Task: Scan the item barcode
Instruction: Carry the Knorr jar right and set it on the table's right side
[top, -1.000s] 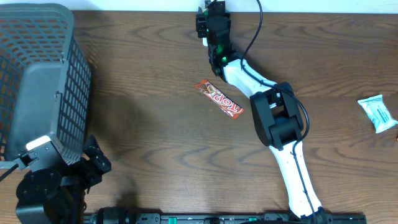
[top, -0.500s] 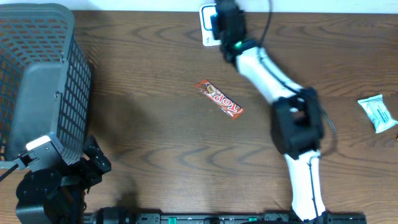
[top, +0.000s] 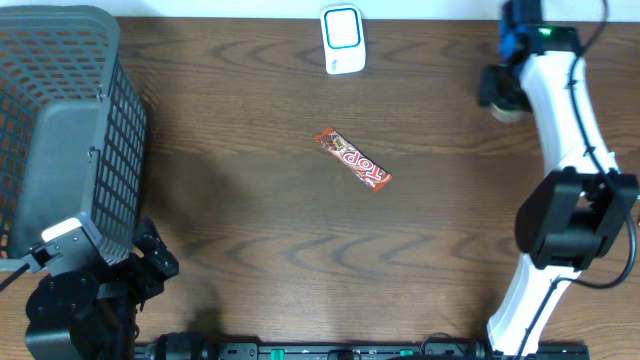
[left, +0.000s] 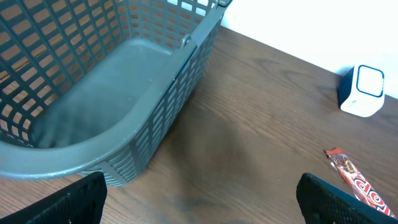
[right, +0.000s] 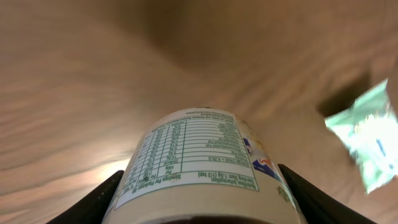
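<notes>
The labelled container (right: 205, 163) is clamped in the right gripper (right: 204, 198), a dark finger (right: 102, 200) pressed against each side of it and the printed nutrition panel facing the wrist camera. From overhead, that puts it at the far right of the wooden table (top: 250, 210), with the arm reaching out along the right edge. Blurred beyond the container on the right is what looks like a teal-and-white packet (right: 364, 140); the view is too soft to say more.

Over at the far edge, near the middle, the white scanner (top: 341, 40) with its blue-ringed face stands well to the left of the container. Nearer in, the red candy bar (top: 353, 160) lies flat and diagonal at the table's centre, apart from everything. At far left sits the grey mesh basket (top: 120, 100), and at the near left corner the left gripper (left: 202, 208) hangs with its jaws spread wide, nothing between them.
</notes>
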